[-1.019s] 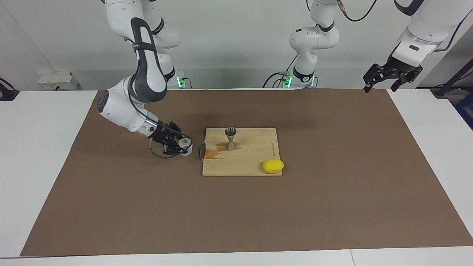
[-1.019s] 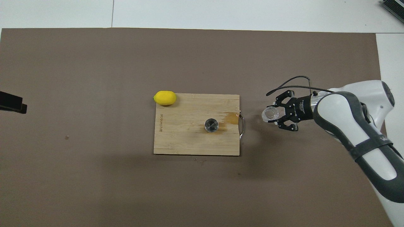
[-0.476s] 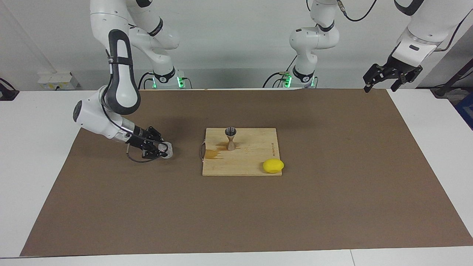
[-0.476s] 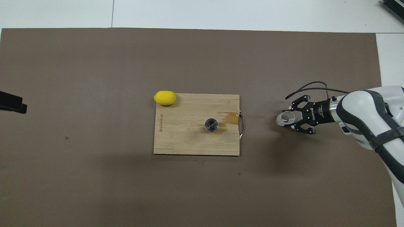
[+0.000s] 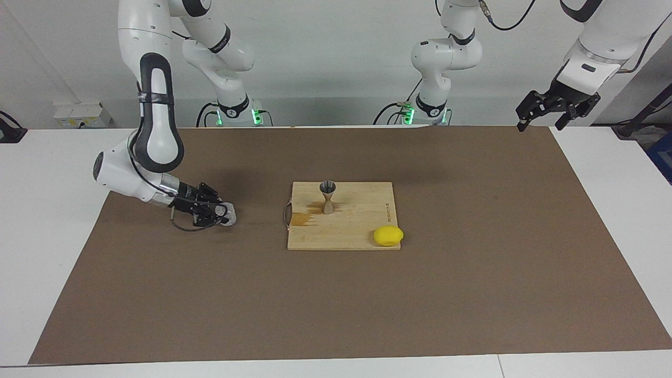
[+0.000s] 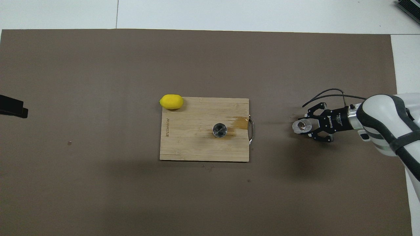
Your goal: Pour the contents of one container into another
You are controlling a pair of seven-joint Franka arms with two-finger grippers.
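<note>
The small clear glass cup (image 5: 228, 216) is held in my right gripper (image 5: 220, 214), which is shut on it, low over the brown mat toward the right arm's end of the table; whether the cup touches the mat I cannot tell. In the overhead view the cup (image 6: 301, 126) shows in that gripper (image 6: 306, 127), well apart from the board. The grey metal jigger (image 5: 327, 197) stands upright on the wooden board (image 5: 362, 231); it also shows in the overhead view (image 6: 219, 129). My left gripper (image 5: 541, 119) waits open and empty, raised over the mat's corner.
A yellow lemon (image 5: 388, 235) lies at the board's corner farther from the robots, toward the left arm's end. A brownish wet stain (image 6: 241, 123) marks the board (image 6: 197, 147) between the jigger and the metal handle (image 6: 251, 131). The brown mat (image 5: 472, 294) covers the table.
My right gripper has carried the glass cup away from the board toward the right arm's end of the table and lower. The left arm, jigger and lemon have not moved.
</note>
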